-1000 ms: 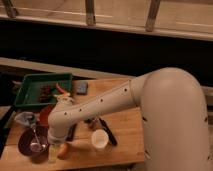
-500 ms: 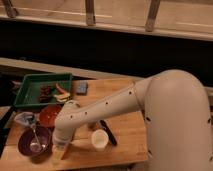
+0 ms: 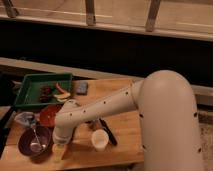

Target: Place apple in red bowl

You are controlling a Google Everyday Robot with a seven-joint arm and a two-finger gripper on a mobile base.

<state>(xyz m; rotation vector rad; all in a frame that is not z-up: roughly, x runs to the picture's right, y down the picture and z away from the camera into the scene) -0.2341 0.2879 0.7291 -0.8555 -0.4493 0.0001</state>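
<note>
Observed: the apple (image 3: 61, 154) sits on the bench (image 3: 125, 150), on the near-edge side of the red bowl (image 3: 49, 116) and well apart from it. It shows only as a yellow-orange patch, mostly covered by the pincer (image 3: 59, 148). The pincer hangs directly over the fruit with its jaws spread wide and released. No grasp is evident, and whether the tips touch the apple cannot be told.

Step in hand, as judged: closing on the apple. To do it well, the jaws should straddle the fruit's widest part and be centred before clenching, since a round fruit can roll out of an off-centre squeeze. The lift should clear the red bowl's rim before moving toward it. The purple bowl (image 3: 33, 142), nearer and to the left of the red bowl, sits close to the path. The white cup (image 3: 99, 140), nearer and to its right, is less exposed.

Arm pose: the forearm (image 3: 100, 107) runs from the robot's bulky white body (image 3: 170, 120) across the bench past the red bowl's right side. It then bends sharply down at the wrist so the pincer points at the bench top.
</note>
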